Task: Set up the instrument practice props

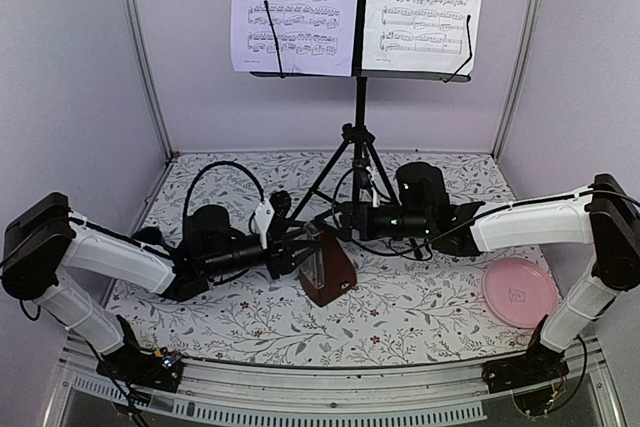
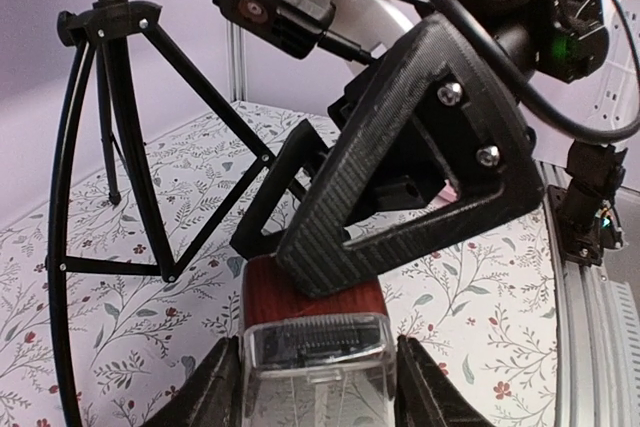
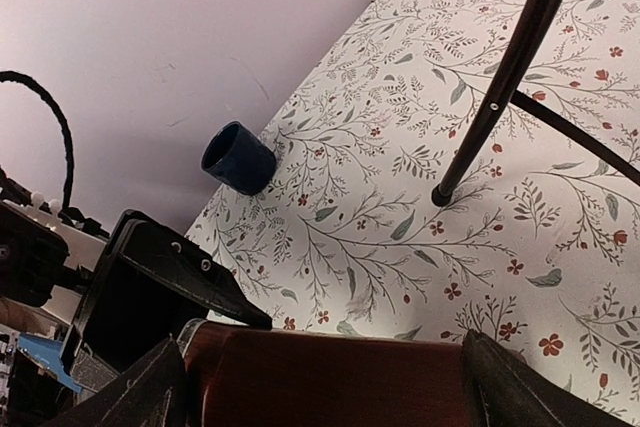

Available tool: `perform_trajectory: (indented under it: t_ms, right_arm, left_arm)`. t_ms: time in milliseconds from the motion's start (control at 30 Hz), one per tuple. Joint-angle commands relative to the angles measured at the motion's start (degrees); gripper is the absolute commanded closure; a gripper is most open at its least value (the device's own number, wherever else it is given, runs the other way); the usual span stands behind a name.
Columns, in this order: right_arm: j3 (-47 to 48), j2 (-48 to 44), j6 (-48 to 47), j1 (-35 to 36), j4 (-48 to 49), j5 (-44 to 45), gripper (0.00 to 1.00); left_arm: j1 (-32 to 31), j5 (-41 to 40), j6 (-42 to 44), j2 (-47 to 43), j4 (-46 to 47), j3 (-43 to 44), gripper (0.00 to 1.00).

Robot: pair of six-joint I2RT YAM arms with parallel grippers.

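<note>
Left gripper clamped and right gripper was closing on the metronome; beyond it, the blue mug hid its contents.

High rear view looks forward; both close wrist views share metronome.

The metronome is glossy dark-red wood with a clear plastic front. The stand is matt black metal, its sheets plain white paper. At four o'clock, the pink plate looks smooth and shiny.
</note>
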Motion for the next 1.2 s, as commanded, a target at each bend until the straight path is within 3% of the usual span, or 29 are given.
perform_trajectory:
  t_ms: [0,800,1000,1167]
  right_arm:
    - [-5.75,5.98,-3.7,-3.07,-13.64,7.09,0.06]
    - [-8.53,5.45,-7.04,-7.82,-14.12,7.33,0.1]
    - [-7.84,2.49,-8.12,-7.81,-11.89,3.75,0.1]
    - [-5.57,0.53,-10.12,-6.7,-10.43,-0.15,0.1]
  left_arm:
    - [0.56,1.89,0.4,-0.77,0.81,-2.38,0.77]
    - [0.25,3.57,2.82,-2.15,1.29,-4.05,0.8]
    - [0.94,1.28,-3.05,-9.87,-9.84,-2.39,0.81]
    - [3.48,-4.7,-7.54,-14.95,-26.55,0.26,0.83]
